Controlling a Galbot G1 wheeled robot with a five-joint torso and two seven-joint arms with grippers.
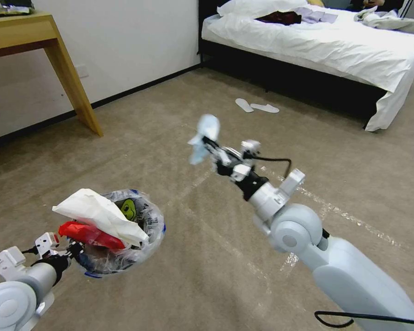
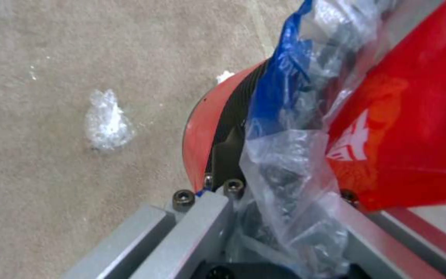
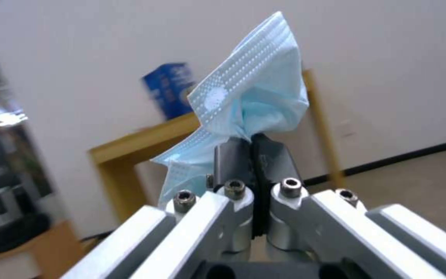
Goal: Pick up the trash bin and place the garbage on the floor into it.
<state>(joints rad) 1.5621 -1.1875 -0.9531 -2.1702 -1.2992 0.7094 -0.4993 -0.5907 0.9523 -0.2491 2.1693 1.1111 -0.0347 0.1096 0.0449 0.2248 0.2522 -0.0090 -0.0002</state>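
Pale-blue pleated face mask (image 3: 254,97) hangs limp from our right gripper (image 3: 251,149), jaws clamped on its bunched middle, held aloft right of the small round red trash bin (image 1: 119,230). Our left gripper (image 1: 71,248) pinches its near rim. Soft, weightless stuff; it should drop easily.

Glossy red plastic trash bin (image 1: 106,266), crinkly clear liner; matt short-pile floor (image 1: 207,257).

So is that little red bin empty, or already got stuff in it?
Partly filled: the trash bin, gripped by the left gripper, holds white paper and a red wrapper sticking above its rim.
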